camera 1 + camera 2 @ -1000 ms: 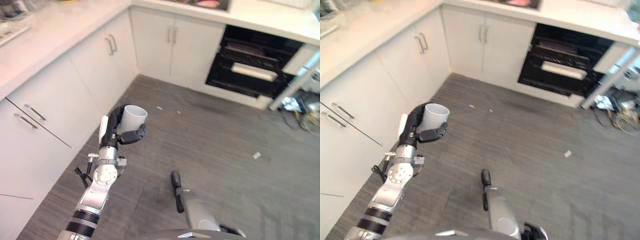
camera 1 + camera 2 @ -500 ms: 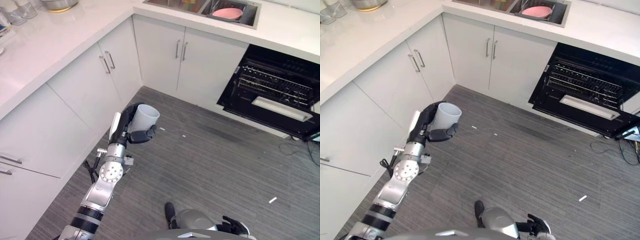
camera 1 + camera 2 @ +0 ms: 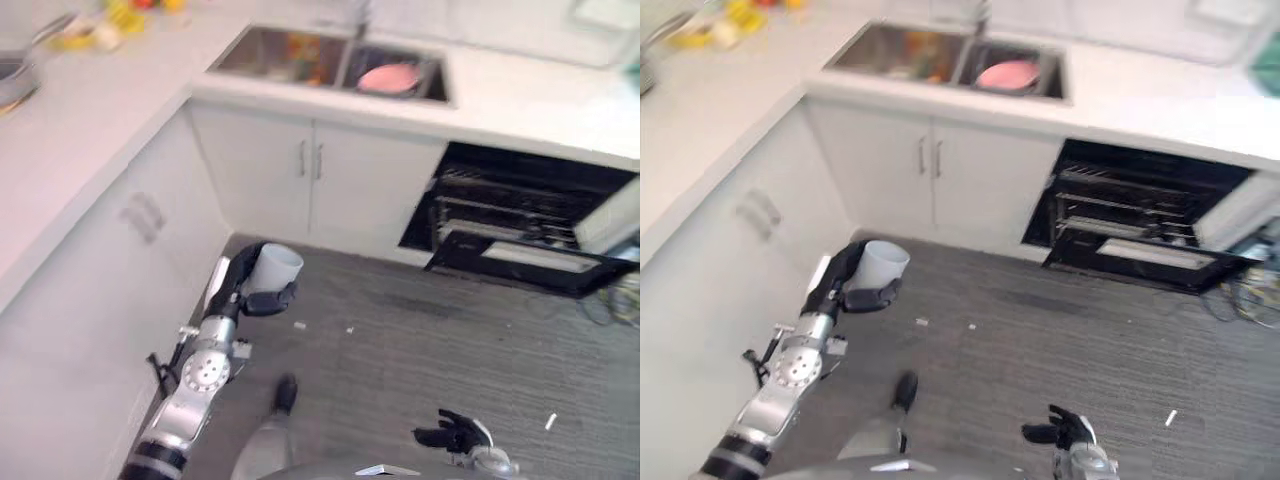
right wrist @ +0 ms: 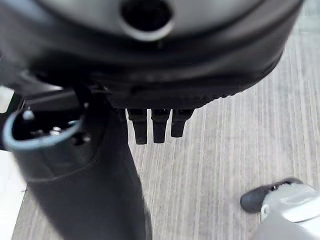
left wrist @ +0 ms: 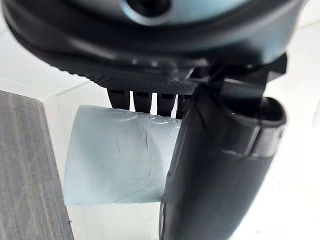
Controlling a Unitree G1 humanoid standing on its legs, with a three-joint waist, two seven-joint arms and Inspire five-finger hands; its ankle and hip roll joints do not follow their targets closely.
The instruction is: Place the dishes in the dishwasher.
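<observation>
My left hand [image 3: 243, 290] curled around a pale cup [image 3: 275, 267], held upright above grey floor [image 3: 420, 330], my right hand [image 3: 452, 434] low, fingers relaxed, dishwasher [image 3: 520, 225] open beyond.

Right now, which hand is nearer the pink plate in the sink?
Left. The left hand, shut on the white cup, is raised before the cabinets below the sink holding the pink plate. The right hand hangs low over the floor, farther away.

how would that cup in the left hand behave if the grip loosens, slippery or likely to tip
The white cup looks smooth-walled, so probably slippery. The left hand wraps its side with fingers and thumb; it seems stiff and light. Its open mouth faces up, over bare floor, so a drop could crack it.
</observation>
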